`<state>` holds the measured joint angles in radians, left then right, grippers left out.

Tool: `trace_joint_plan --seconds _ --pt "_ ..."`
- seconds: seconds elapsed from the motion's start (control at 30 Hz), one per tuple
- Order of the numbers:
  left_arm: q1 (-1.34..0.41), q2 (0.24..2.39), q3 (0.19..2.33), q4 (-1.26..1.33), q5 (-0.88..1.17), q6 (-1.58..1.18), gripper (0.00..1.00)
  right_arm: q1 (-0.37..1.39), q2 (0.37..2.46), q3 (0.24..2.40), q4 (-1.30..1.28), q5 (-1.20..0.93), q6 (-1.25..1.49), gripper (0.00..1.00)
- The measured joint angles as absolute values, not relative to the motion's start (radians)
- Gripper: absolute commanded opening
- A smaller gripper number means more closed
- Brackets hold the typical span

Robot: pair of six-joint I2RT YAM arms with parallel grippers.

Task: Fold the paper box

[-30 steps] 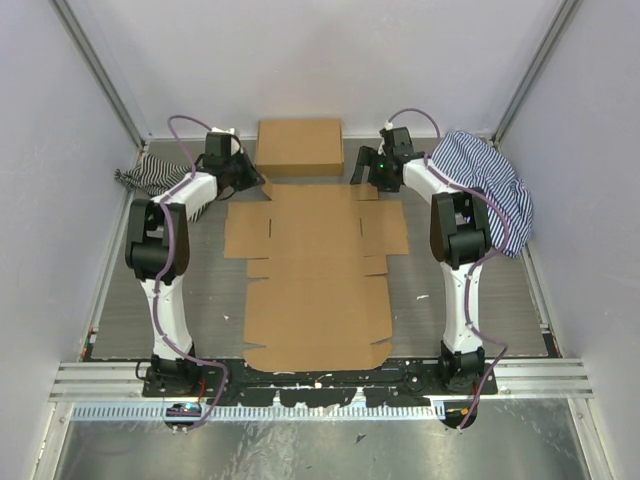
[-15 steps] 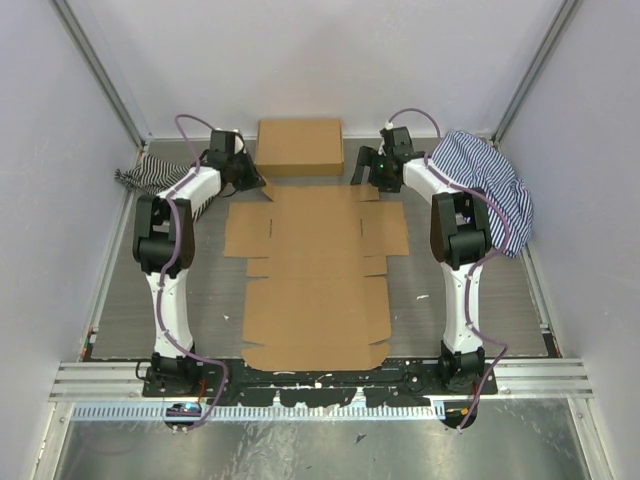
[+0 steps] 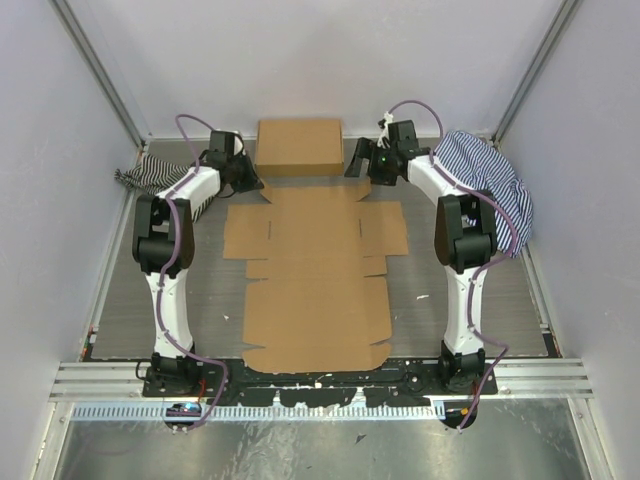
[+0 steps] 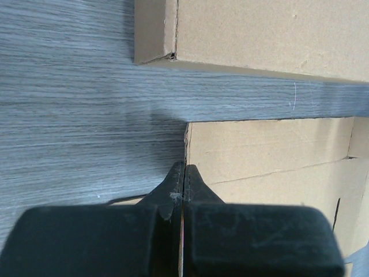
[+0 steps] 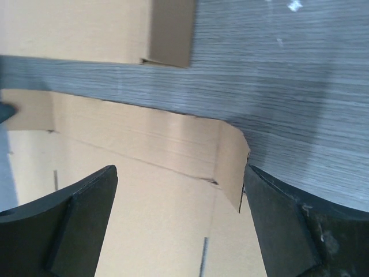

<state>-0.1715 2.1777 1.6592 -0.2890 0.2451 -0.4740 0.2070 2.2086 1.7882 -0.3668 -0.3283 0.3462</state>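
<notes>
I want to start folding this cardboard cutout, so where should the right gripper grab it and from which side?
Probably the far right corner flap of the paper box, from the far edge. It is bent up off the table, so its edge offers a grip, and the open right gripper hangs over that corner.

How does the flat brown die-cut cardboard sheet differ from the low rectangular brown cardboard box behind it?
The flat brown die-cut cardboard sheet lies unfolded; the low rectangular brown cardboard box is already formed, with side walls. The sheet shows flaps, slits and crease lines; the box shows none. The sheet is clearly larger in outline than the box. Both are plain, unprinted brown cardboard.
</notes>
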Motion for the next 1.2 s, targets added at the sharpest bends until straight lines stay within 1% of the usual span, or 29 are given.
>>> trace_joint_plan --seconds 0.27,0.3,0.43,0.53,0.63,0.73,0.87,1.0,1.2 --pt "-0.18 2.178 1.665 -0.29 0.251 -0.474 0.0 0.216 2.199 1.789 -0.319 -0.468 0.366 0.94" --pt "-0.183 2.178 1.665 -0.292 0.255 -0.474 0.01 0.218 2.2 1.789 -0.319 -0.476 0.369 0.94" --pt "-0.2 2.178 1.665 -0.294 0.276 -0.474 0.11 0.235 2.212 1.798 -0.318 -0.507 0.372 0.94" --pt "-0.212 2.178 1.665 -0.293 0.294 -0.476 0.23 0.246 2.237 1.811 -0.314 -0.521 0.373 0.94" --pt "-0.219 2.178 1.665 -0.291 0.316 -0.485 0.27 0.253 2.259 1.811 -0.315 -0.527 0.373 0.93" --pt "-0.222 2.178 1.665 -0.288 0.335 -0.499 0.25 0.257 2.277 1.811 -0.318 -0.525 0.373 0.92" --pt "-0.221 2.178 1.665 -0.289 0.339 -0.502 0.26 0.257 2.275 1.798 -0.32 -0.49 0.373 0.94" --pt "-0.221 2.178 1.668 -0.296 0.334 -0.5 0.26 0.255 2.246 1.766 -0.334 -0.374 0.375 0.96" --pt "-0.221 2.178 1.689 -0.305 0.326 -0.498 0.26 0.213 2.175 1.735 -0.391 -0.216 0.404 0.97"
